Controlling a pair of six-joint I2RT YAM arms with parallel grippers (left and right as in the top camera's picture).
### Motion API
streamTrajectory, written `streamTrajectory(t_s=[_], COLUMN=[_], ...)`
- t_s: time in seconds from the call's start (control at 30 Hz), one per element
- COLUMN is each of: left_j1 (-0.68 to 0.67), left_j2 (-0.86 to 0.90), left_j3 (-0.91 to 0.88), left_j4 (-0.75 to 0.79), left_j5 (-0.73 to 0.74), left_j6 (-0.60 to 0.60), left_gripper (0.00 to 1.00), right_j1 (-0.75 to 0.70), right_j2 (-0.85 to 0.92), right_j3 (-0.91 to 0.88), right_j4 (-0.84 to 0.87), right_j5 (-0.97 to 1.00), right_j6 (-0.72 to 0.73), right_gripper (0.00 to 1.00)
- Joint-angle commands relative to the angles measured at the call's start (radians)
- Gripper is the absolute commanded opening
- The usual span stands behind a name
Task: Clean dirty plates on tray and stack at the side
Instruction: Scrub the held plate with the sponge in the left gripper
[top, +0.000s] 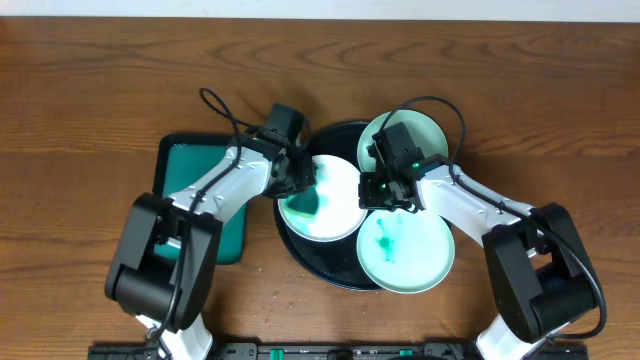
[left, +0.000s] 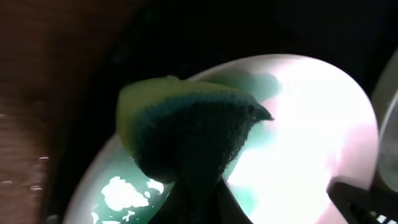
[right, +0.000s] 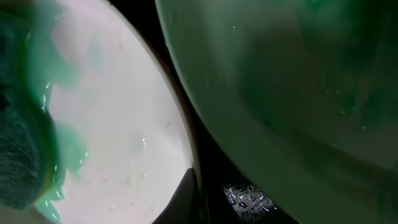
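On the tray (top: 315, 262), mid-table: three plates. White plate (top: 335, 215) lies left of centre, with a teal smear over its left half. Far mint plate (top: 432, 135) sits at the far right, partly under the right arm. Near mint plate (top: 410, 262) sits at the near right, overhanging the rim, with a teal blot at its centre.

Handling, my judgement:
- Plates look light, stiff and glazed.
- With the wet teal film they will be slippery and apt to skate under a scrub.
- They are shallow, so the only hold is the rim, pinched at the edge. I would pick a clean stretch away from the smear.
- The three sit close together, so a knock could chip one.

Left pincer (top: 297, 180): closed down on a sponge (left: 180, 124), yellow foam with a dark scouring face. It is soft and bunched in the grip, and it bears on the smeared side of the white plate.

Right pincer (top: 385, 190): at the white plate's right rim, between it and the two mint plates. My right wrist view shows one dark finger (right: 185, 191) against that rim. The other is hidden, so I cannot tell how far open it stands or whether it grips the rim.

Green tray (top: 190, 165) lies left of the tray, under the left arm.
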Motion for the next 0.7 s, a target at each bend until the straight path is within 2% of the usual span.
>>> streamTrajectory(t_s=[0.0,0.33,0.67], left_j1=[-0.08,-0.123,-0.101], left_j2=[0.071,0.141,0.141], left_j3=[0.0,0.0,0.0], left_j4=[0.008,0.159,0.146], left_j5=[0.163,0.358,0.497], left_j6=[-0.039,-0.095,-0.117], left_gripper=[0.07,0.07,0.07], right_j1=[0.011,0.011,0.011], right_j2=[0.031,0.031,0.031], right_j3=[-0.002,-0.002,-0.002], right_j4=[-0.013,-0.03,-0.035], right_j5=[0.024,0.025,0.024], right_j6=[-0.012,-0.006,0.001], right_gripper=[0.01,0.01,0.01])
